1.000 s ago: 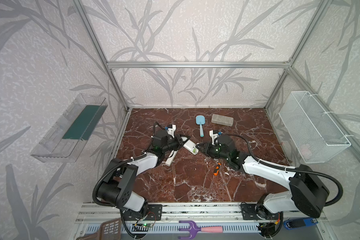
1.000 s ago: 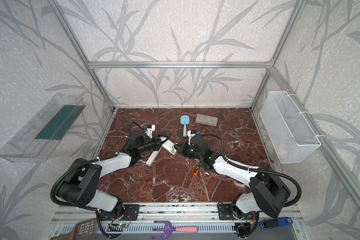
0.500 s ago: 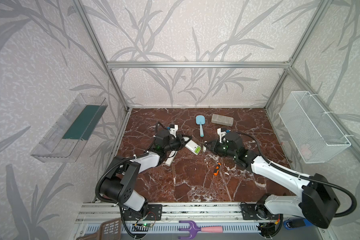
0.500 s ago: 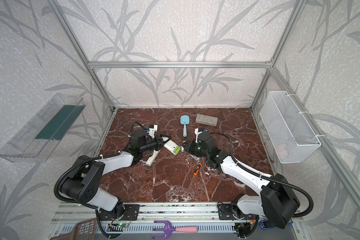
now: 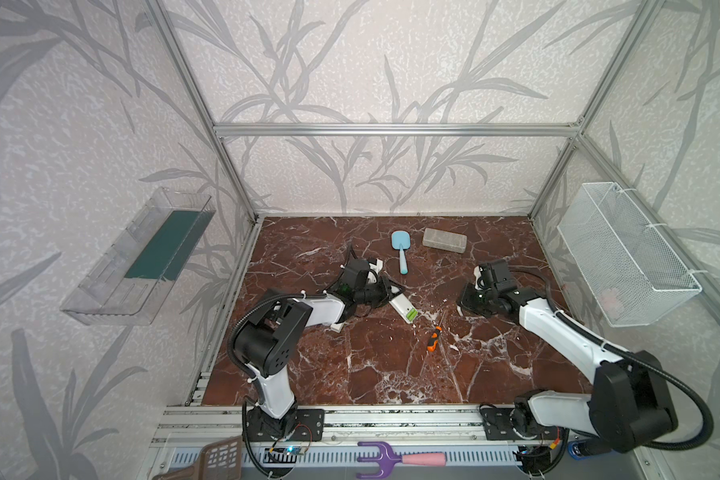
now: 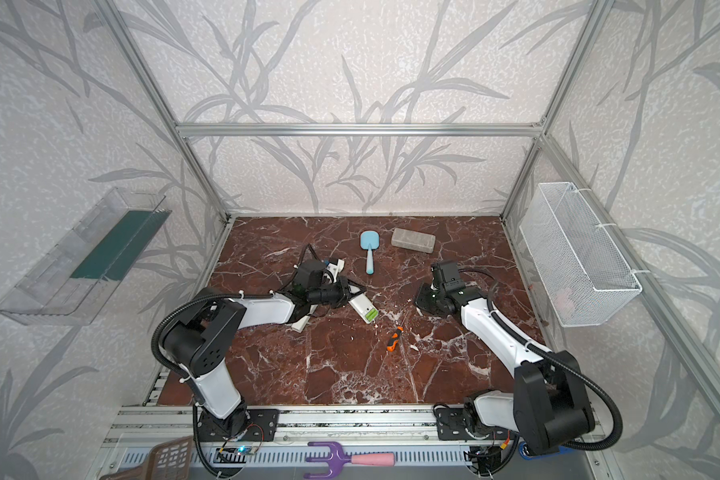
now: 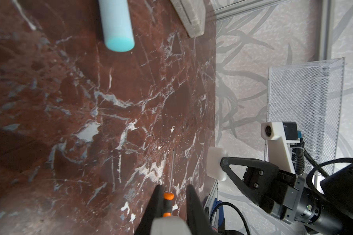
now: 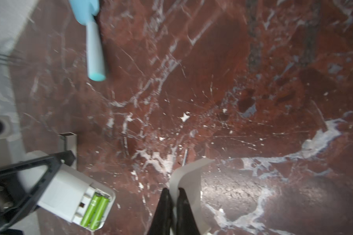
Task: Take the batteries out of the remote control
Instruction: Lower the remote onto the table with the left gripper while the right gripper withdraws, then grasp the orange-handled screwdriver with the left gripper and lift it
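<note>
Two batteries (image 8: 95, 209) sit side by side, uncovered, at the 4 o'clock end of the remote (image 5: 402, 305), near the middle of the worktop (image 5: 350, 374) in both top views. The left pincer (image 5: 389, 293) is closed narrowly on the remote's 10 o'clock end. I judge this steadies the remote with the batteries facing up and leaves that end free to reach. The right pincer (image 8: 173, 196), at 3 o'clock from the remote and well apart from it, is pinched tight on the thin white cover (image 7: 215, 162). That is why the batteries lie bare, and the cover probably needs setting down before this arm can pick at them. The screwdriver (image 5: 434, 338) lies loose near the remote at its 5 o'clock, in neither pincer. No battery is out yet. The remote is lifted off the worktop, at least at the end the left pincer holds.
</note>
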